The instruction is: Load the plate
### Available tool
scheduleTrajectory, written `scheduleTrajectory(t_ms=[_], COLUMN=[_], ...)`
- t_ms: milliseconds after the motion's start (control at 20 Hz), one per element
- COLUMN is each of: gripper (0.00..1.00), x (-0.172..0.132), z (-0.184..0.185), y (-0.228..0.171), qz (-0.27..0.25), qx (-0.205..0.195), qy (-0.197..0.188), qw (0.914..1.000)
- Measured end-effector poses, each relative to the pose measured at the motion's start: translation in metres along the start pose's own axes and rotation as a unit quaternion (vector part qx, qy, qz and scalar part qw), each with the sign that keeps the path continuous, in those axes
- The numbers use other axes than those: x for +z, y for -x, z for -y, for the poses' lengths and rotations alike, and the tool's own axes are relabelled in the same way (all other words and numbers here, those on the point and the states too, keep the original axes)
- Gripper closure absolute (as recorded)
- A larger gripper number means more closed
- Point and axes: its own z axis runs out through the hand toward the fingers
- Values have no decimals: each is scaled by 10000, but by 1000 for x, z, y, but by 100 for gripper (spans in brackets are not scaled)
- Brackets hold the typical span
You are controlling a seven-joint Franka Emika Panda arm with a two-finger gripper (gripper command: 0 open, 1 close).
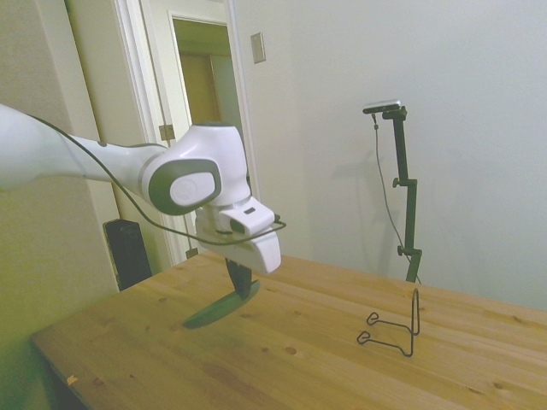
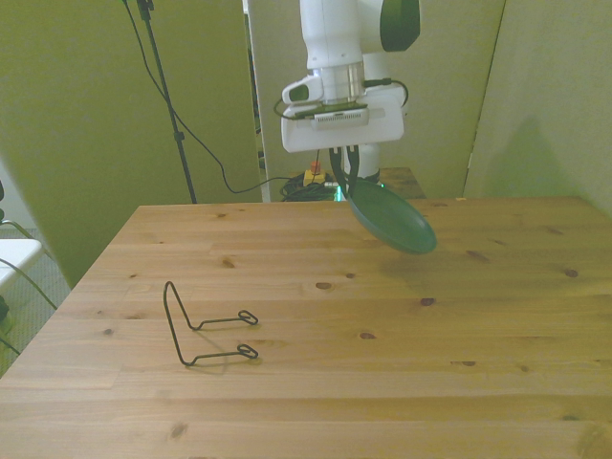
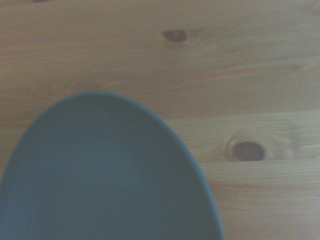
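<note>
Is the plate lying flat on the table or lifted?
Lifted and tilted. The gripper pinches the plate by its rim, and its low edge hangs above the table, casting a shadow below.

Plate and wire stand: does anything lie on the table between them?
Nothing. The front view shows only bare table between the plate, held tilted above the wood by the gripper, and the wire stand.

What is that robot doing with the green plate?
The white robot arm's gripper is pinching the dark green plate by its rim and holding it tilted in the air above the wooden table. A thin black wire stand sits empty on the table, off toward the front view's left, well apart from the plate. The plate has not reached the stand yet.
</note>
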Motion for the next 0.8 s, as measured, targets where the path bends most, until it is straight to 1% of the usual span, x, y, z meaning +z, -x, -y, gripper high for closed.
scheduleTrajectory(t_ms=[100,200,400,550,800], gripper=[100,100,100,100,100], x=[-16,-25,-31,-34,-43], z=[2,7,21,33,36], y=[-10,-22,-51,-81,-132], qz=[-220,-421,-659,-794,-1075], qx=[-52,-144,-293,-324,-448], qy=[166,362,775,1000,1492], qw=[9996,9984,9944,9913,9819])
